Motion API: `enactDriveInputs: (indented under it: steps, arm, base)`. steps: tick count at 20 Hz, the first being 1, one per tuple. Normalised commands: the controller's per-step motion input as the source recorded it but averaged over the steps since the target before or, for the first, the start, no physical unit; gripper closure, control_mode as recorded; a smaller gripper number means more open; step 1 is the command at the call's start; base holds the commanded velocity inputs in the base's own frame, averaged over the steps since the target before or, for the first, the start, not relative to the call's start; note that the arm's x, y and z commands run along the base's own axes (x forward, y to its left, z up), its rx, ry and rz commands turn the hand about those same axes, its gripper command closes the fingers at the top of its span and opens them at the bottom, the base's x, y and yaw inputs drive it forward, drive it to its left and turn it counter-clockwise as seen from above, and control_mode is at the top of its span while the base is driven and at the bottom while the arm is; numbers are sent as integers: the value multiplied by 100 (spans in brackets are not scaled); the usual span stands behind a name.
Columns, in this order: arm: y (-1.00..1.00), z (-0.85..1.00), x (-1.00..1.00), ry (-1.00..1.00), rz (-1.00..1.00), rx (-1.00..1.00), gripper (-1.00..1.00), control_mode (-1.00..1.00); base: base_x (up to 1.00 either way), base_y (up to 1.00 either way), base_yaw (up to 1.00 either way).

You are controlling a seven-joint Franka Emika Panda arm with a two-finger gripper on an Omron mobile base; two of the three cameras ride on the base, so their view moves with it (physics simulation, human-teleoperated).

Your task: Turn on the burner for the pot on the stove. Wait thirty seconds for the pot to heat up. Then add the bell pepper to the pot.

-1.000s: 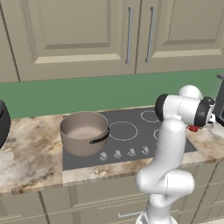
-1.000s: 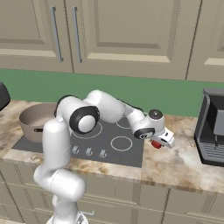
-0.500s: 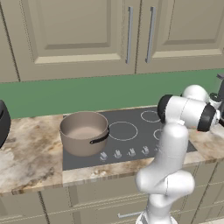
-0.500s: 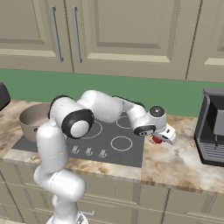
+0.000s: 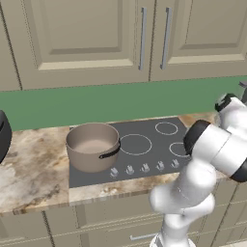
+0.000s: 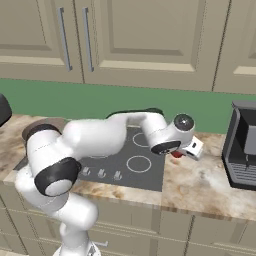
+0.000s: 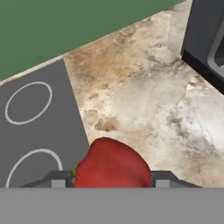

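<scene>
The two-finger gripper [image 7: 111, 177] clasped the small rounded red bell pepper [image 7: 113, 165] just right of the flat dark grey glass cooktop [image 7: 35, 131] (a shallow pinch); it risked slipping out mid-carry.

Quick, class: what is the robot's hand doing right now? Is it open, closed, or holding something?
Hand: closed on the red bell pepper, which sits between its two fingertips, over the counter beside the stove.
</scene>
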Motion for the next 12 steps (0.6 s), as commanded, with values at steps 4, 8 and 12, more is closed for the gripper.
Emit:
enactDriveInputs:
  steps: [4, 8, 12]
  arm:
    - [96, 99, -95, 0, 19, 2, 100, -100]
    - [100, 71, -72, 19, 20, 0, 100, -100]
    - [100, 42, -44, 25, 19, 0, 100, -100]
  base:
    - [0, 0, 0]
    - [0, 0, 0]
    - [0, 0, 0]
